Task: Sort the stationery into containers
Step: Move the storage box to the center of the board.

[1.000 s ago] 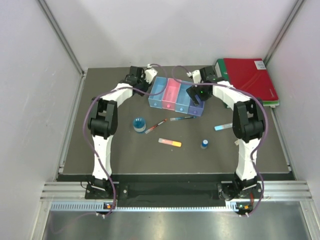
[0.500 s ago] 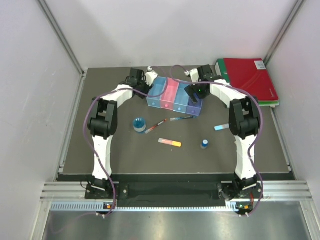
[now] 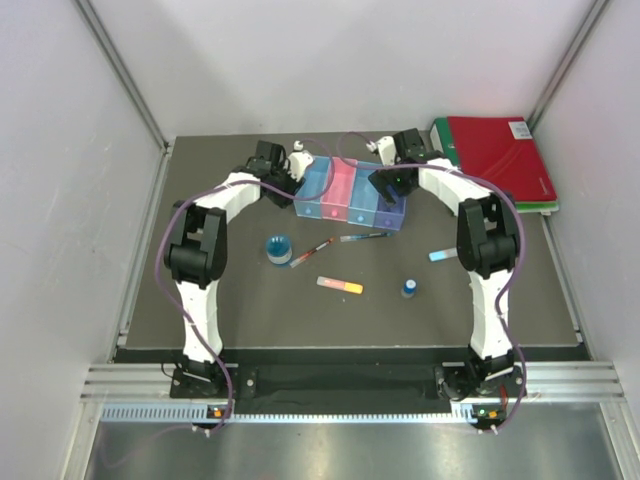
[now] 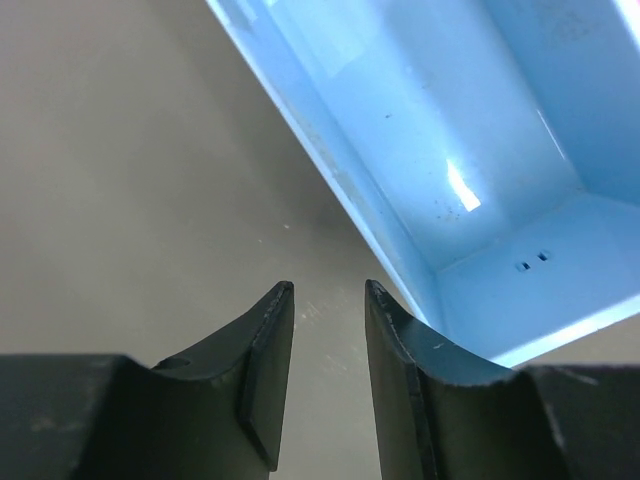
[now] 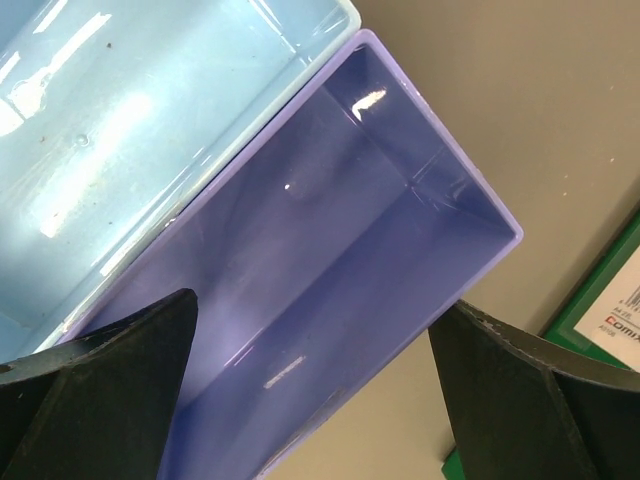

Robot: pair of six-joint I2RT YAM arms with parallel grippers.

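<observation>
Two pincers work at the containers, and neither holds anything. The left pincer (image 4: pixel 328 372) has its fingers drawn close, a narrow gap between them and nothing in it; it sits low, just outside the left end bin (image 4: pixel 480 150). The right pincer (image 5: pixel 315 385) is spread wide above the purple bin (image 5: pixel 330 250), also empty.

Four joined bins make up the row on the tabletop (image 3: pixel 230 310): light blue (image 3: pixel 315 183), pink (image 3: pixel 341 188), light blue (image 3: pixel 365 195) and purple (image 3: pixel 392 208). The wrist views show the left end bin, the purple one and the light blue one beside it with bare floors. The pink one looks bare from above, though less surely.

By my judgement the sorting has not begun, and every piece is left to do. Six items lie loose nearer the arm bases:
- one round blue roll (image 3: pixel 279 248)
- one red pen (image 3: pixel 315 250)
- one dark pen (image 3: pixel 362 237)
- one pink-orange bar (image 3: pixel 340 286)
- one blue-capped bottle (image 3: pixel 409 289)
- one light blue bar (image 3: pixel 446 254)

A small pale bit (image 3: pixel 300 137) beside the right arm may be a seventh; it is too small to tell.

Two binders, red (image 3: pixel 498 150) on green (image 3: pixel 547 207), lie at the far right.
</observation>
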